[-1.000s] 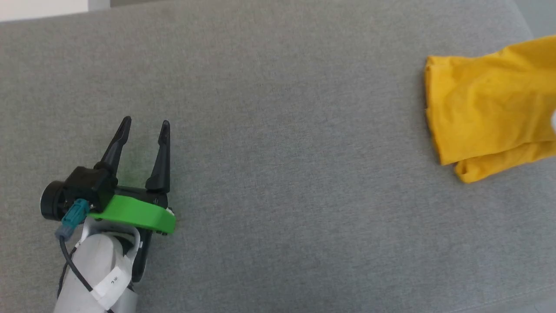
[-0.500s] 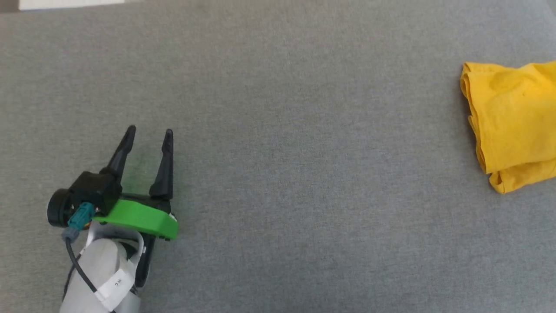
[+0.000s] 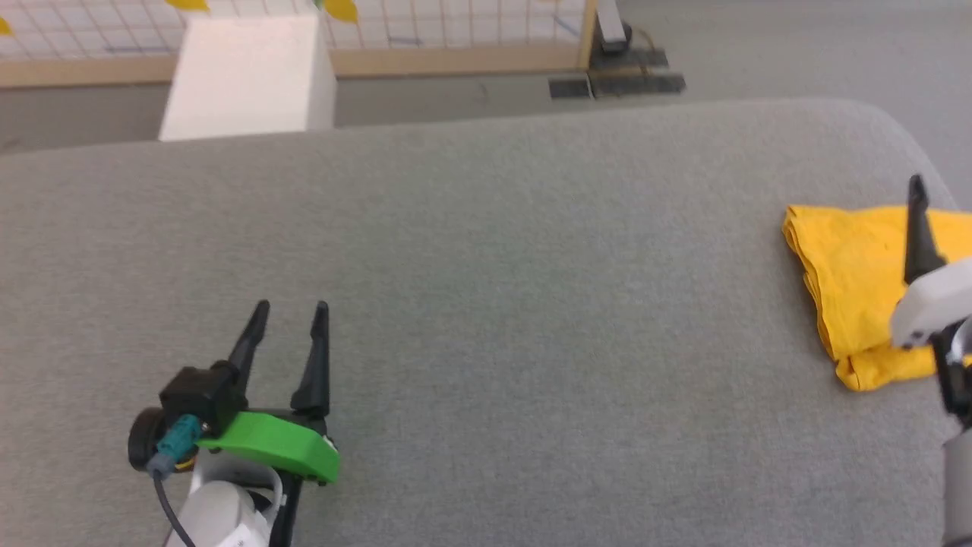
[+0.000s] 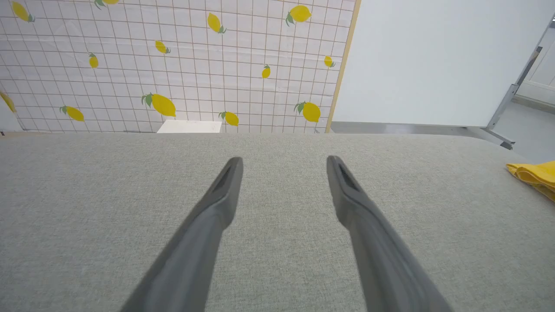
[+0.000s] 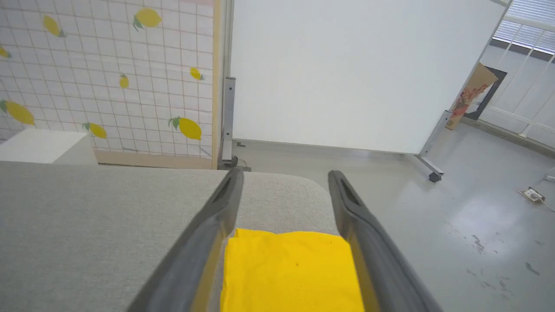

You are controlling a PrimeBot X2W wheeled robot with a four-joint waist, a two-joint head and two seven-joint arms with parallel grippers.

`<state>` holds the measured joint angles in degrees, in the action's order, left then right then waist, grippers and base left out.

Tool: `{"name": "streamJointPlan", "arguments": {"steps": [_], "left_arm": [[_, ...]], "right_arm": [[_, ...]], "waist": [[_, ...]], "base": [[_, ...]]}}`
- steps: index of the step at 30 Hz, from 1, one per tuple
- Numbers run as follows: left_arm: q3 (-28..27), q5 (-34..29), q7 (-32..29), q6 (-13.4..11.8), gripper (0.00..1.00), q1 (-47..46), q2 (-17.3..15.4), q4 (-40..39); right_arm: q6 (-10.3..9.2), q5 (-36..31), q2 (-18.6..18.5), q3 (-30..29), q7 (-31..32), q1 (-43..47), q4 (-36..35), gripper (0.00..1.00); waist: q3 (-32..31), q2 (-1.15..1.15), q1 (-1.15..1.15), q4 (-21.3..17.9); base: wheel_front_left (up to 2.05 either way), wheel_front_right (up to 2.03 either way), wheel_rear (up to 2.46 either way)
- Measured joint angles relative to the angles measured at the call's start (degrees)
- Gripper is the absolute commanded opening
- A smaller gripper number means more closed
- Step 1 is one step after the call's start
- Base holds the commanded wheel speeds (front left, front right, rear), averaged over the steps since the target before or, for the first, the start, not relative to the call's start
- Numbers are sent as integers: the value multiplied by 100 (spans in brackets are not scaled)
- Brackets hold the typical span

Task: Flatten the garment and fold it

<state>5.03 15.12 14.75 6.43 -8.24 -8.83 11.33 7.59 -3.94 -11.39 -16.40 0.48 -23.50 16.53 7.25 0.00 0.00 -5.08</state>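
Observation:
The garment (image 3: 850,281) is a bright yellow folded bundle lying near the right edge of the grey padded surface (image 3: 493,304); its print is hidden. In the right wrist view my right gripper (image 5: 286,174) hangs open well above the garment (image 5: 290,273), fingers straddling its far edge, with nothing between them. One dark right finger (image 3: 919,243) and the pale wrist show over the cloth in the head view. My left gripper (image 3: 291,308) stands open and empty at the lower left, far from the garment. The left wrist view has it (image 4: 284,160) over bare fabric, with a garment corner (image 4: 535,175) at far right.
The padded surface ends in a rounded corner (image 3: 873,121) just beyond the garment, with bare floor (image 5: 477,225) past it. A white box (image 3: 247,76) and a lemon-print grid screen (image 4: 173,65) stand behind the far edge. A white panel (image 5: 347,73) stands at back right.
The head camera has tilted up, bringing the far edge and the room into view. My right gripper's finger and wrist have appeared over the garment. The left gripper stays open.

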Motion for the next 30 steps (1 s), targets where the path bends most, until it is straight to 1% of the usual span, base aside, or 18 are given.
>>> {"name": "streamJointPlan", "arguments": {"steps": [4,7,11,14,19,22,30], "left_arm": [[11,43,1,0,100,108,135,33],[21,76,3,1,100,192,172,83],[70,94,3,4,100,282,197,124],[98,93,3,4,100,341,243,126],[135,91,3,3,100,465,321,134],[144,79,3,3,100,536,345,138],[194,34,3,3,100,723,388,168]], "right_arm": [[0,422,331,241,-254,588,-625,100],[0,624,615,454,-379,1027,-1051,100],[0,773,792,635,-615,1555,-1429,100],[0,786,831,731,-727,1935,-1602,100],[0,1115,836,1006,-896,2483,-1537,100],[0,1160,845,1132,-959,2690,-1422,100],[0,1212,845,1113,-1017,2949,-1333,100]], "waist": [[-268,0,0,192],[-429,0,0,353],[-614,0,0,561],[-749,0,0,681],[-948,0,0,812],[-1042,0,0,848],[-1148,0,0,875]], "base": [[0,0,0],[0,0,0],[0,0,0],[0,0,0],[0,0,0],[0,0,0],[0,0,0]]}}
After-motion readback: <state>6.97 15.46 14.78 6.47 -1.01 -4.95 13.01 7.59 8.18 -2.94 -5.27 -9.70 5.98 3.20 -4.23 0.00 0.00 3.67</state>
